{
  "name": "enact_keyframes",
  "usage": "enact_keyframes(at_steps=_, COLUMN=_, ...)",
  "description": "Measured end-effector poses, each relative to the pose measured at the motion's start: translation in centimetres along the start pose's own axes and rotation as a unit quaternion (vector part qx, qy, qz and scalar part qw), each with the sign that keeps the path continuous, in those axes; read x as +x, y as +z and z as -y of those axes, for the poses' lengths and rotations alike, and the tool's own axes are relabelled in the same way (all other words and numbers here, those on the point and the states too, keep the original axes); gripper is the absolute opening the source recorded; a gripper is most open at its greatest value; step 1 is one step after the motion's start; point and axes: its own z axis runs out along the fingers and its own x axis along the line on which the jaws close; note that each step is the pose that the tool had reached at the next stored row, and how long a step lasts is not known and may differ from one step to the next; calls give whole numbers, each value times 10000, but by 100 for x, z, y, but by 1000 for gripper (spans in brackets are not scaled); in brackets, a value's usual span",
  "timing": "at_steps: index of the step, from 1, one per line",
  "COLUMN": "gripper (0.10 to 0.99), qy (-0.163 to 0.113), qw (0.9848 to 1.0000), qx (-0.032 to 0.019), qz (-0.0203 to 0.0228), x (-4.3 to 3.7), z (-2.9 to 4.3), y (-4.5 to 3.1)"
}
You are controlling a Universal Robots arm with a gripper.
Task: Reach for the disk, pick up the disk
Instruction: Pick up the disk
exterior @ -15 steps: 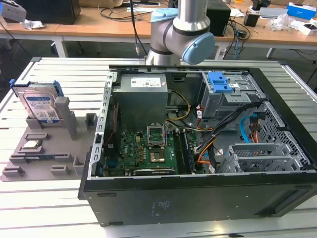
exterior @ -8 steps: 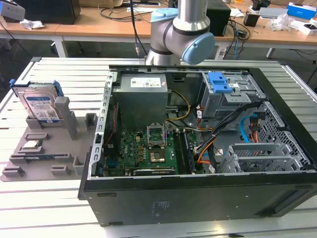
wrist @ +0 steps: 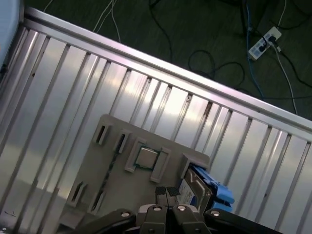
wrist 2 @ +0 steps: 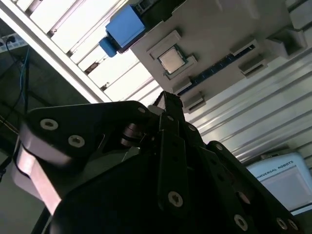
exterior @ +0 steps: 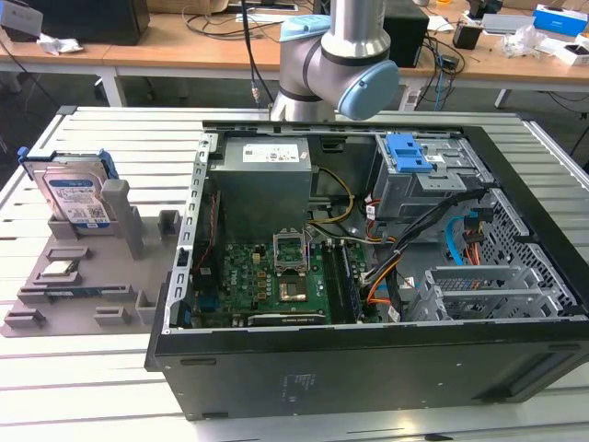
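Disk (exterior: 78, 198) with a blue-and-white barcode label stands upright in a grey holder (exterior: 124, 281) on the bench (exterior: 55, 387). End effector (wrist: 167, 195), pressed together and empty, hovers above the holder.

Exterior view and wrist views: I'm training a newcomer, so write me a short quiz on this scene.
1. True or false: the disk stands on edge in the grey holder.
2. What sits in the holder's square pocket? A) a chip B) a screw C) a fan
3. Fill in: the disk is to the exterior view's ____ of the computer case.
Key: 1 true; 2 A; 3 left.
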Motion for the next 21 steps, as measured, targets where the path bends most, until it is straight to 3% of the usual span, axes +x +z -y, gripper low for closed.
enact_keyframes(at_steps=9, gripper=106, qy=-541, qw=9985, qx=0, qz=-21, x=0, z=0, y=0)
enact_keyframes(at_steps=15, gripper=106, qy=-869, qw=9962, qx=0, qz=-33, x=0, z=0, y=0)
enact_keyframes(at_steps=21, gripper=106, qy=-807, qw=9967, qx=1, qz=-31, x=0, z=0, y=0)
